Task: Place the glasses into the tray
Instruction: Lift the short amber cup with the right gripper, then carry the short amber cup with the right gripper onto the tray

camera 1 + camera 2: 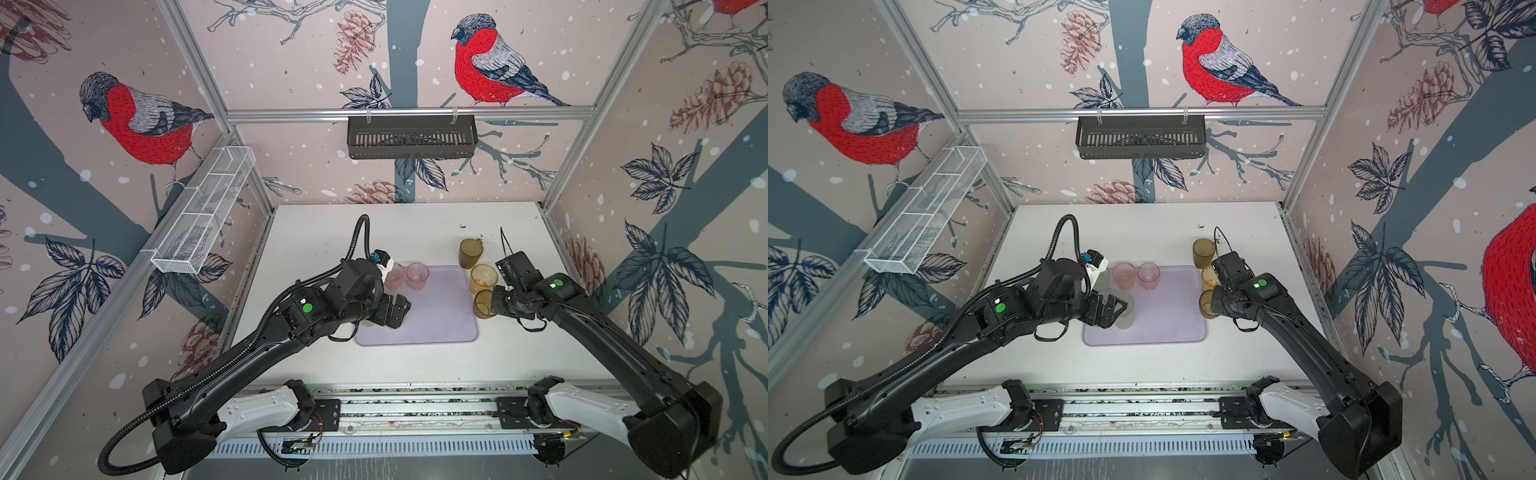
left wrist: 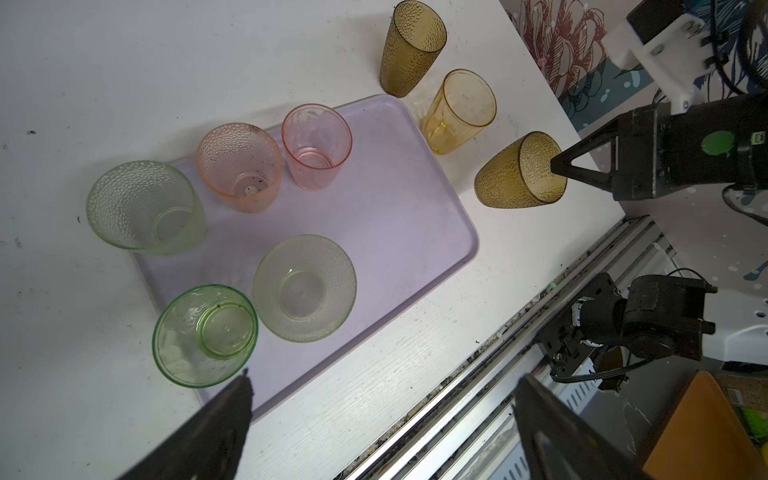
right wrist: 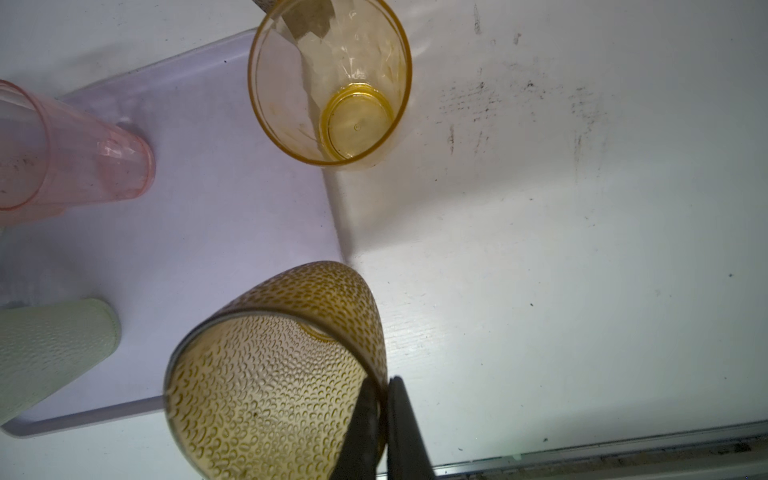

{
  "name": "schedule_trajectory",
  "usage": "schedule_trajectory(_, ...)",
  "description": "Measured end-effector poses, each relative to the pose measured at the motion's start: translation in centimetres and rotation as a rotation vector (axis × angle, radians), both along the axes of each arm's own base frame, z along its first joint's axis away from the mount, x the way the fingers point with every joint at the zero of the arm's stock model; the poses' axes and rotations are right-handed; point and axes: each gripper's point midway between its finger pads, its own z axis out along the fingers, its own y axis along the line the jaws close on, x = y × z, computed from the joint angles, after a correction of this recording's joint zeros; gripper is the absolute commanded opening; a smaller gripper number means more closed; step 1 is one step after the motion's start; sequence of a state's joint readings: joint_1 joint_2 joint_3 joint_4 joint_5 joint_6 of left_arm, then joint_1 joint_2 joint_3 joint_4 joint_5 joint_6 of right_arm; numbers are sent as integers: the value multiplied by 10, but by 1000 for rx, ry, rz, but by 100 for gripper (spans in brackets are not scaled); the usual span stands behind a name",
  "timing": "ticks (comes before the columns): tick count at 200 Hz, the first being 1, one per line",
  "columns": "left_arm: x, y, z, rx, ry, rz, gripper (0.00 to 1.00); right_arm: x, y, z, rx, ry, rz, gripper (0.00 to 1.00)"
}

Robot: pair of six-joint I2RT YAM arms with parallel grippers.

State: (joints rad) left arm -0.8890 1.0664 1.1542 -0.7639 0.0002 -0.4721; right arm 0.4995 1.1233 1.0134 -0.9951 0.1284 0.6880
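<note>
— What's under you?
— The white table point(image 1: 415, 365), with the lavender tray point(image 1: 440, 320) near its middle.
— And your grippers?
— My left gripper point(image 2: 384, 376) hangs above the tray's near-left part, jaws spread wide, nothing between them. My right gripper point(image 3: 382, 395) is pinched narrow on the rim of a dark amber glass point(image 3: 270, 386), which leans just beside the tray's right edge, toward its near corner. Whether its base touches the table I cannot tell.
— The other glasses?
— On the tray's left half: a dimpled pink glass point(image 2: 239, 166) and a clear pink glass point(image 2: 316, 145) at the far side, a frosted pale green glass point(image 2: 304, 286) and a clear green glass point(image 2: 205, 334) nearer. A dimpled green glass point(image 2: 143, 208) stands at the far-left corner; in or out, I cannot tell. On the table right of the tray, a yellow-amber glass point(image 2: 459, 110) just beside the rim and a second dark amber glass point(image 2: 411, 45) farther back.
</note>
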Motion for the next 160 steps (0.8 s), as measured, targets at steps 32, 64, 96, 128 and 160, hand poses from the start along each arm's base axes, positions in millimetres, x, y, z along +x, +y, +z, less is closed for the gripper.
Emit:
schedule_trajectory(32,-2,3,2,-14,1,8,98,-3,15,7,-7,-1,29,0)
schedule_trajectory(64,-3,7,6,-29,-2,22,98,-3,29,11,-21,6,64,0)
schedule_trajectory(96,-4,12,11,-47,-6,41,97,1,47,17,-20,-1,96,0)
schedule_trajectory(128,-6,16,12,-65,0,59,98,8,66,16,-42,11,137,0)
schedule_trajectory(160,-8,19,12,-80,7,74,97,15,82,17,-59,10,167,0)
